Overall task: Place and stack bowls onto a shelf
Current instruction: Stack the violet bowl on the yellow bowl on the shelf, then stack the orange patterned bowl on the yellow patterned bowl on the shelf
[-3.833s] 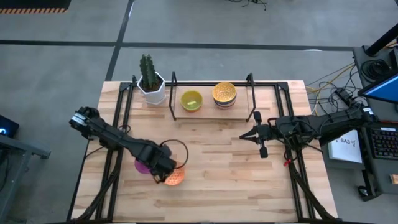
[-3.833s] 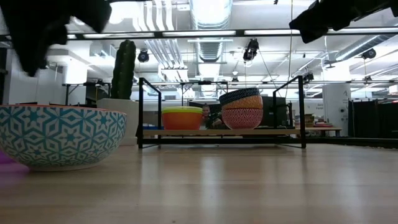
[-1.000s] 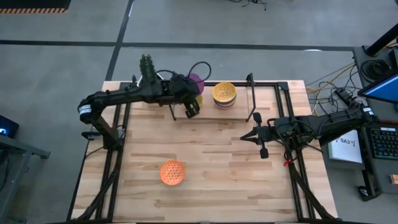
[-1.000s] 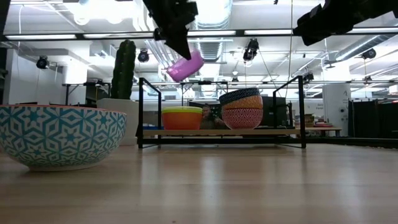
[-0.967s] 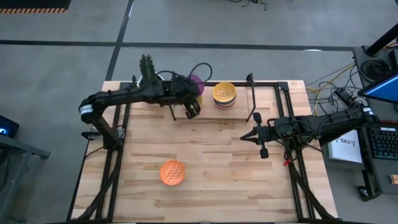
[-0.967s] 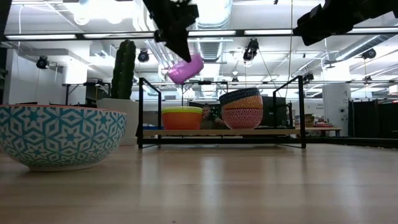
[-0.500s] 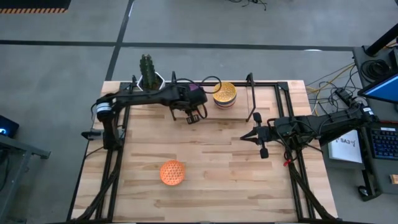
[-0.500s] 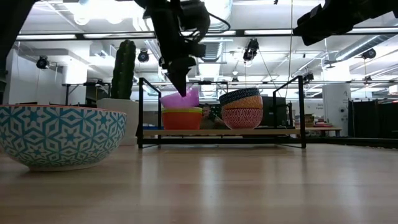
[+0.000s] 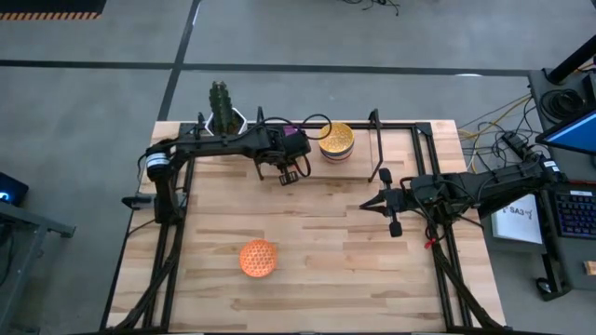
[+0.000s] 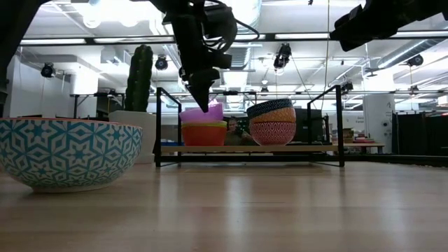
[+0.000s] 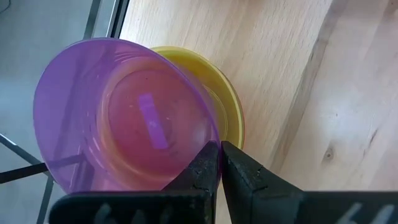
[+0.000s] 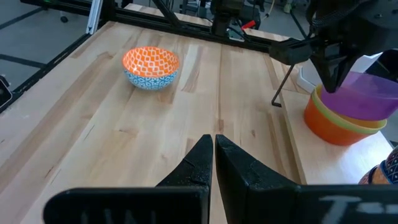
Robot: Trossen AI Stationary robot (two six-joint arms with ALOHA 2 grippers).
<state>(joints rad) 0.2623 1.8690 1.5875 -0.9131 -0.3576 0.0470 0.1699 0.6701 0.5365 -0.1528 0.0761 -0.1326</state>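
Observation:
A purple bowl (image 10: 203,114) sits nested in a yellow bowl (image 11: 231,102), which rests on an orange bowl (image 12: 333,132) at the left end of the shelf (image 9: 312,164). My left gripper (image 10: 204,105) is shut on the purple bowl. A stack of patterned bowls (image 9: 336,140) stands on the shelf to the right of it. One orange-and-blue patterned bowl (image 9: 259,259) rests on the table near the front. My right gripper (image 12: 213,149) hangs shut and empty above the table's right side. My left gripper pinches the purple bowl's rim (image 11: 210,140) on its near side, one finger inside the bowl and one outside. The fingers (image 10: 201,94) come from above, pointing down. The bowl sits upright in the yellow bowl beneath it, slightly tilted.
A white pot with a cactus (image 9: 223,119) stands at the shelf's left end. The shelf's black rods (image 10: 340,122) rise at its corners. Black frame bars (image 9: 172,242) run along the table's left and right sides. Bare wood lies between the shelf and the front bowl.
My left gripper has come down from above the shelf with the purple bowl. The bowl hung tilted in the air; it now sits nearly level in the yellow bowl. The gripper has stayed shut on its rim.

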